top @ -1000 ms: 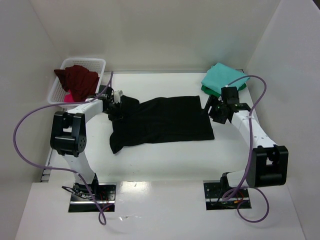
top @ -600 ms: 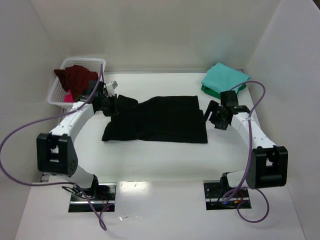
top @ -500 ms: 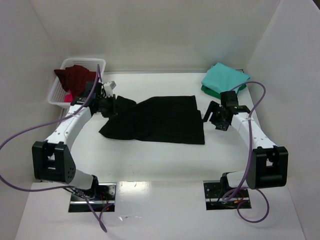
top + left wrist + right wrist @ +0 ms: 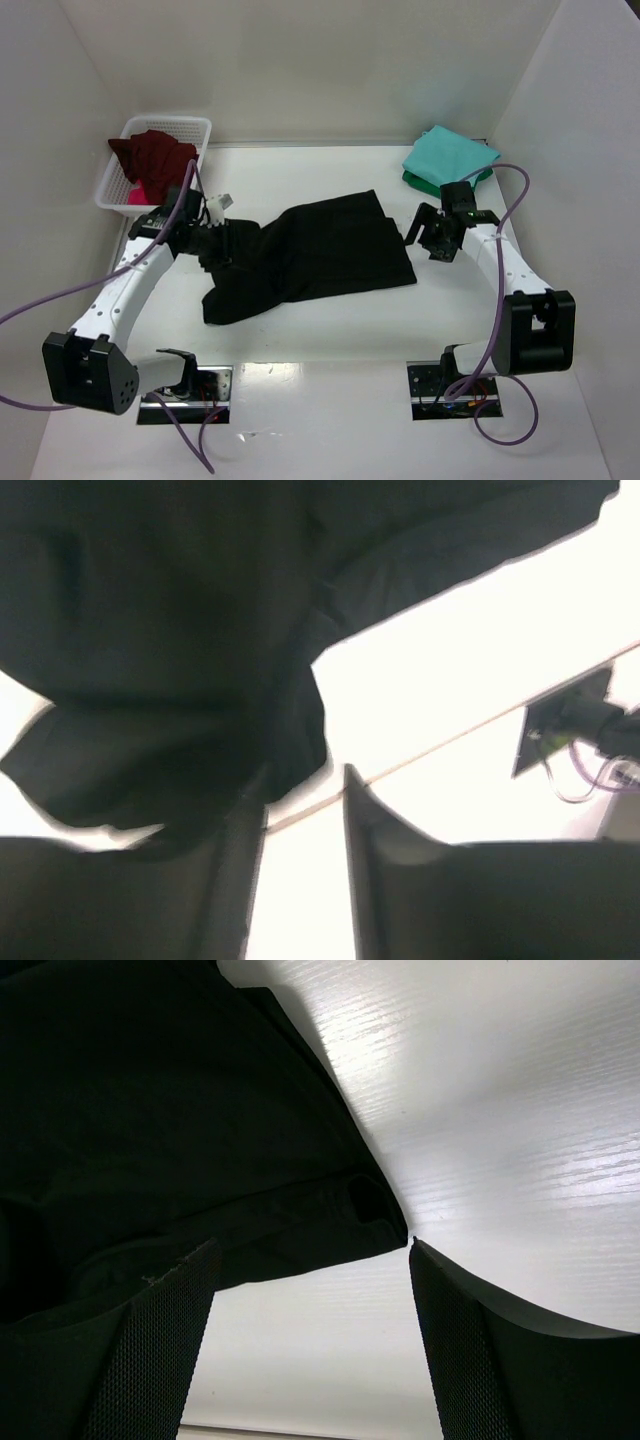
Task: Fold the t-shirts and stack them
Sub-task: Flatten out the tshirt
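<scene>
A large black t-shirt lies skewed across the middle of the table. My left gripper is at its left end. In the left wrist view the fingers stand a little apart with white table between them, and the blurred black cloth overlaps the left fingertip. My right gripper is wide open and empty just beside the shirt's right edge. The right wrist view shows the shirt's corner between its open fingers. A folded teal shirt lies on a dark green one at the back right.
A white lattice basket at the back left holds a maroon shirt and a pink one. White walls close in the table at the back and both sides. Mounting plates sit at the near edge.
</scene>
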`<state>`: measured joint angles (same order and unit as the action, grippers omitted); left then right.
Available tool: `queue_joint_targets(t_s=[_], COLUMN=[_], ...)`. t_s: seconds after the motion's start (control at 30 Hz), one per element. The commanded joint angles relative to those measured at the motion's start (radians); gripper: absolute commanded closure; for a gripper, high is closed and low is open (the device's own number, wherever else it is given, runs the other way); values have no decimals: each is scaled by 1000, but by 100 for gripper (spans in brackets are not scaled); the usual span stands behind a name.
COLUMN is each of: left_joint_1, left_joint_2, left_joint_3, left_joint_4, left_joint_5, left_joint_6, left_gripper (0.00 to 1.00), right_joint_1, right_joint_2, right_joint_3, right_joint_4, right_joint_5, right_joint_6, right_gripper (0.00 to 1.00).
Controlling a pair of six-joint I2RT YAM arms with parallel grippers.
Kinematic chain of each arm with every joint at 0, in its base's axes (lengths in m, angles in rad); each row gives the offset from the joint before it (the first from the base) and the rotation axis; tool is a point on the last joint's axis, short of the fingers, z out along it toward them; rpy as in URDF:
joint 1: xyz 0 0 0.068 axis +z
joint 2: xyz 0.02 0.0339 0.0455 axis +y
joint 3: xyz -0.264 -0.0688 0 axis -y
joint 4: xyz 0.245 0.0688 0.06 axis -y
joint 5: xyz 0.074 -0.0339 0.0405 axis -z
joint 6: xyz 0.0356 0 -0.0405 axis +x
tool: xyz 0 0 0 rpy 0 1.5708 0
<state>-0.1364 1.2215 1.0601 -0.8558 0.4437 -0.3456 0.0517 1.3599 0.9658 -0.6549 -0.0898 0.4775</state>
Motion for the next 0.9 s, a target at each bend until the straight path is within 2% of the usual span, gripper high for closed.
queue_joint_targets(t_s=[0.0,0.07,0.2,0.3,0.43,0.53,0.73,0.87], left_joint_1=[1,1,5,49,67,79,89,98], left_joint_2=[-16,-25,-34,0,153,284,517,601], left_joint_3=[9,44,58,41,88,143,256,298], left_joint_4=[-112,-106,8,137,248,283,331,350], left_joint_5=[7,-71,-226,-283,-368,-419,-421,-433], left_joint_6=[-22,-63,-146,-194,-203,-179,-126,-107], left_gripper=[37,13,4,3,3,3,7,7], right_joint_1=[-6,-6,-6,-6,-6,-6,-6,16], right_joint_2=[7,28,86,136,225,310,493,583], right_joint_3=[59,85,154,216,316,408,550,617], right_joint_4=[22,38,60,70,83,107,133,157], right_joint_5=[-13,-26,-48,-57,-65,-76,-128,-146], right_joint_6=[-20,-24,-40,-53,-70,-70,-95,-149], right_gripper=[19,19,19,19,19,19,18,18])
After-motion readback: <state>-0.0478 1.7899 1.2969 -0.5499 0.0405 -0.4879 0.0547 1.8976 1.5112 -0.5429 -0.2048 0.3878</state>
